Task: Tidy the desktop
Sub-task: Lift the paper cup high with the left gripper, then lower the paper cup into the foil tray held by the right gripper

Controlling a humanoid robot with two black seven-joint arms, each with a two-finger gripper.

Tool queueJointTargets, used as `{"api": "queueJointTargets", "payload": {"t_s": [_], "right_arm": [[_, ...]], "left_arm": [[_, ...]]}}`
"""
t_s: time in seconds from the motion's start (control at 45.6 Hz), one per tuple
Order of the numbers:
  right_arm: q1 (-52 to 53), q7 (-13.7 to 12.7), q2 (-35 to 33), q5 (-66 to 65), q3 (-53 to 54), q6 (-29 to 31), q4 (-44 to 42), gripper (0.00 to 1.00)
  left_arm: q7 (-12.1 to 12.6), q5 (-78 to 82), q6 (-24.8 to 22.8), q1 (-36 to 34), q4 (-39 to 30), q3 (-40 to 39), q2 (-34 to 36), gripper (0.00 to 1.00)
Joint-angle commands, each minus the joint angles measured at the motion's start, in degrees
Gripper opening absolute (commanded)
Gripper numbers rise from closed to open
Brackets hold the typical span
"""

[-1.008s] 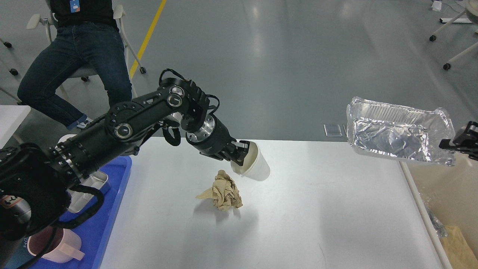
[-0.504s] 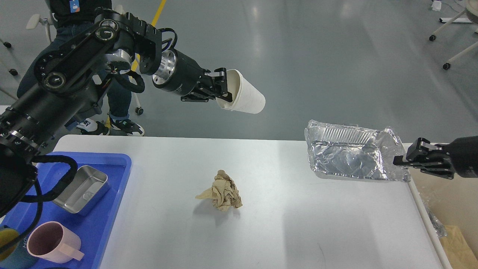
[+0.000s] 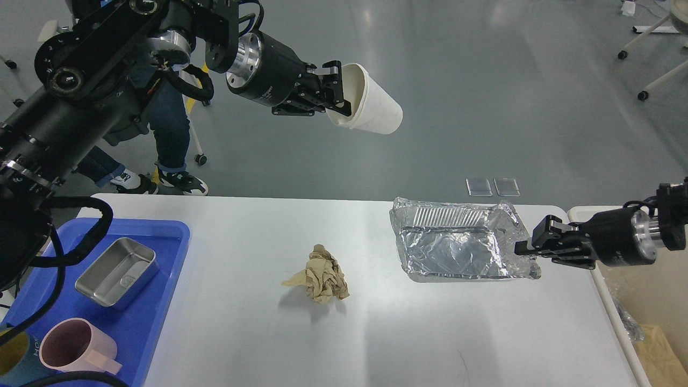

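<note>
Head view. The desktop [image 3: 430,333] is filling the lower frame from about 8 o'clock round to 4 o'clock, white and slightly glossy.

Left gripper [image 3: 336,91] is hanging high at 11 o'clock, well above and beyond the desktop's far edge, with floor behind it. Its fingers are clamping the rim of a white paper cup [image 3: 373,107]; the cup is lying tilted, mouth toward the gripper, base pointing toward 3 o'clock. Cup and gripper are well apart from the desktop.

Right gripper [image 3: 529,248] is reaching in from 3 o'clock, well above the desktop's right edge. Its fingers are pinching the crumpled right rim of a foil tray [image 3: 451,250]. The tray is hanging at roughly 3 o'clock, well above the desktop, open side up.

A crumpled brown paper wad [image 3: 322,274] is lying near the desktop's centre, at 9 o'clock from the foil tray and well apart from both grippers.

A blue tray [image 3: 161,301] is sitting at 8 o'clock on the desktop's left end. It is holding a metal tin [image 3: 117,273] and a pink mug [image 3: 75,346].
</note>
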Motion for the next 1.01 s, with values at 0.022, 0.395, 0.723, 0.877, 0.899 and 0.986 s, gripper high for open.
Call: {"api": "queueJointTargets", "payload": {"t_s": [0.022,0.395,0.723,0.877,0.899,0.986], "right_arm": [[0.21,0.01,1.11,0.00,-0.03,0.01,-0.04,0.00],[1.17,-0.08,3.75,0.00,0.23,0.01,0.05,0.00],[2.58,-0.08,3.32,0.00,0.50,0.01,0.31,0.00],[2.58,-0.16,3.05,0.00,0.24,0.01,0.31,0.00],[2.58,-0.08,2.88,0.00,0.24,0.01,0.31,0.00],[2.84,-0.16,2.61,0.00,0.06,0.01,0.31,0.00]], "left_arm": [[-0.01,-0.28,0.00,-1.57,0.19,0.35,-1.21,0.03],[0.08,0.16,0.00,-2.63,3.00,3.33,-6.49,0.04],[0.08,0.51,0.00,-2.89,10.55,7.56,-15.10,0.05],[0.08,0.69,0.00,-2.19,12.05,8.61,-18.09,0.05],[0.08,0.69,0.00,-2.19,12.14,8.79,-18.53,0.05],[0.08,0.25,0.00,-2.28,12.75,8.61,-20.02,0.05]]}}
